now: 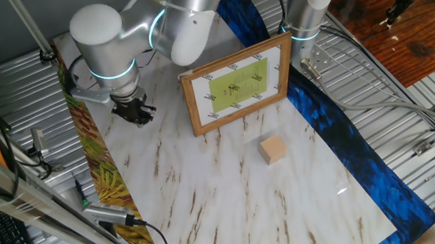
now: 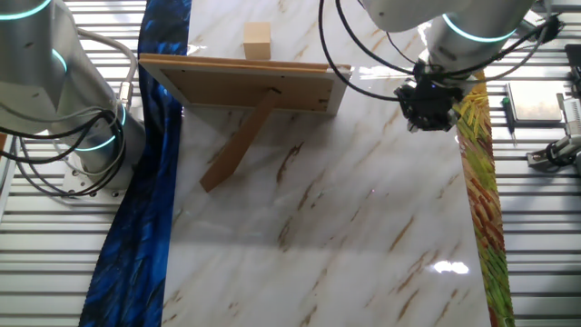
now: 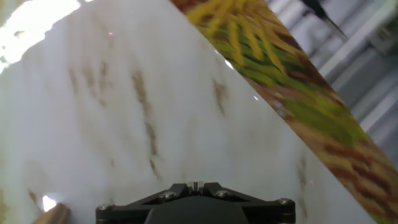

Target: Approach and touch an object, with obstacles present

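The small tan wooden cube (image 1: 273, 150) sits on the white marble tabletop, in front of the upright wooden-framed board (image 1: 236, 84) with a yellow-green centre. In the other fixed view the cube (image 2: 257, 41) shows beyond the board's brown back (image 2: 245, 84) and its prop. My gripper (image 1: 134, 113) hangs low over the table's left part, far from the cube, with the board between them; it also shows in the other fixed view (image 2: 428, 113). In the hand view the fingers (image 3: 195, 185) are pressed together with nothing between them, above bare marble.
A yellow-green patterned cloth strip (image 1: 106, 178) lines the table edge beside the gripper. A blue cloth strip (image 1: 335, 131) lines the opposite edge. A second robot base (image 2: 86, 136) stands beyond the blue strip. Cables and tools (image 1: 104, 214) lie on the metal surround.
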